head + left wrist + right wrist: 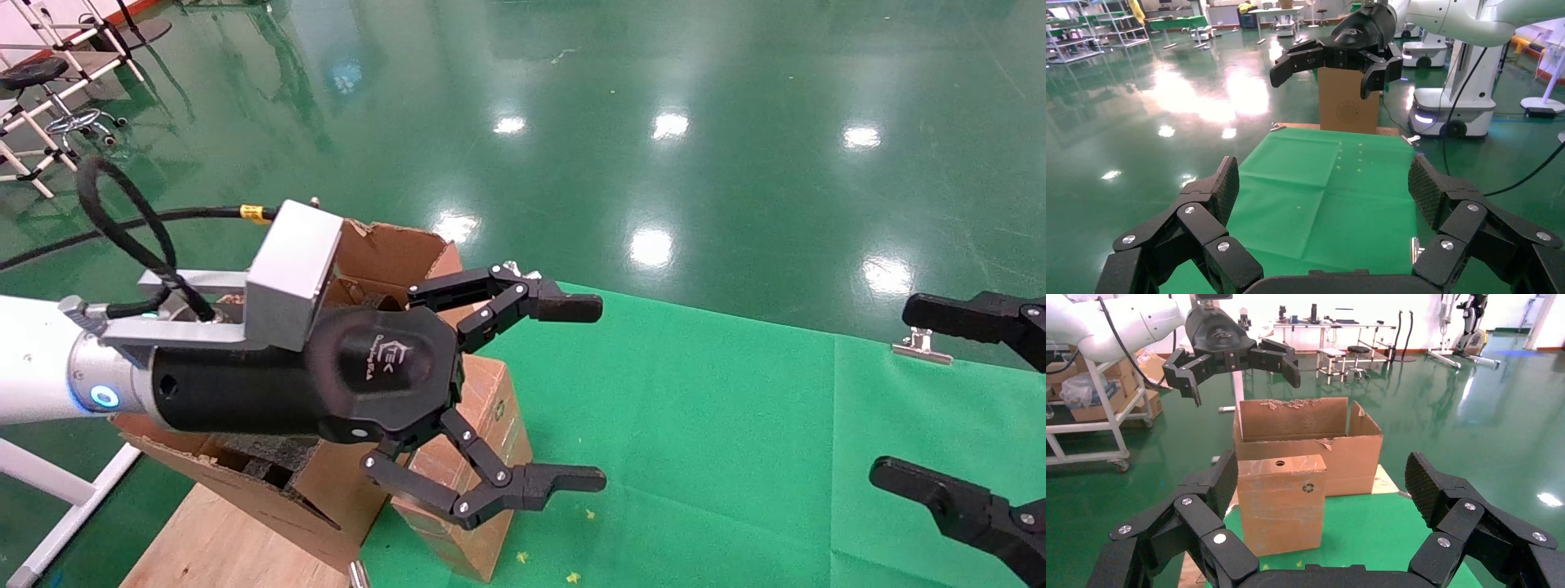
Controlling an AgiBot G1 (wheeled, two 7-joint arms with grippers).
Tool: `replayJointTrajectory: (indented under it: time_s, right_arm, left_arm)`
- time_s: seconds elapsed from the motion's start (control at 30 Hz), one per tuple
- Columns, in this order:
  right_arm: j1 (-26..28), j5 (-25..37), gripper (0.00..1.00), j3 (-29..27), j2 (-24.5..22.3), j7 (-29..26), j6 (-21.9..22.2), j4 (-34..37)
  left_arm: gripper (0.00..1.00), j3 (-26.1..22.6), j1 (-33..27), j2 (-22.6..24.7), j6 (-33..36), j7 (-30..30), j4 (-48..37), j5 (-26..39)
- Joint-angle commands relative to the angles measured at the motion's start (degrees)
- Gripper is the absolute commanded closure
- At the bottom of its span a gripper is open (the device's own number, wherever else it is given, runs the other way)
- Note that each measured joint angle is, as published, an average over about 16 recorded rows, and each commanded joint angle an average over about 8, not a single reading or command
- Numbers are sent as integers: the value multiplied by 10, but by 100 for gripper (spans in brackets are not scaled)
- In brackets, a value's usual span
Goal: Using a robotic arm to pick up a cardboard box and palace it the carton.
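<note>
The cardboard box (490,392) stands upright on the left end of the green cloth; in the right wrist view (1281,502) it shows a round hole and a recycling mark. The carton (392,253) stands right behind it with torn flaps up, also in the right wrist view (1309,438). The robotic arm's left gripper (584,392) is open and empty, hovering above the box and carton; it shows high up in the right wrist view (1236,361). My right gripper (903,392) is open and empty at the table's right end, facing the box (1324,481).
A green cloth (735,449) covers the table, held by a metal clip (923,347). The carton rests on a wooden board (221,531). On the table's right end stands another brown box (1349,104), and beyond it a white robot base (1444,116). Shiny green floor lies all around.
</note>
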State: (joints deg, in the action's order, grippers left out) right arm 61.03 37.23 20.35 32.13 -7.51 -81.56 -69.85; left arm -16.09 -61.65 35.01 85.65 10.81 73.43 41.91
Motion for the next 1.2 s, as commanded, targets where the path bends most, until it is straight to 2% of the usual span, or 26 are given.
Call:
replayJointTrajectory:
  time_s: [0.03, 0.37, 0.4, 0.63, 0.67, 0.93, 1.03, 1.2]
  right_arm:
    - [0, 0, 0, 0, 0, 0, 0, 0]
    - [0, 0, 0, 0, 0, 0, 0, 0]
    - [0, 0, 7, 0, 0, 0, 0, 0]
    - [0, 0, 94, 0, 0, 0, 0, 0]
    - [0, 0, 100, 0, 0, 0, 0, 0]
    - [0, 0, 100, 0, 0, 0, 0, 0]
    - [0, 0, 100, 0, 0, 0, 0, 0]
    - [0, 0, 100, 0, 0, 0, 0, 0]
  left_arm:
    - [0, 0, 0, 0, 0, 0, 0, 0]
    - [0, 0, 0, 0, 0, 0, 0, 0]
    - [0, 0, 0, 0, 0, 0, 0, 0]
    - [0, 0, 0, 0, 0, 0, 0, 0]
    - [0, 0, 0, 0, 0, 0, 0, 0]
    - [0, -9, -17, -11, -4, 21, -2, 24]
    - [0, -24, -46, -22, -10, 56, 1, 62]
    - [0, -59, -102, -37, -19, 151, 6, 136]
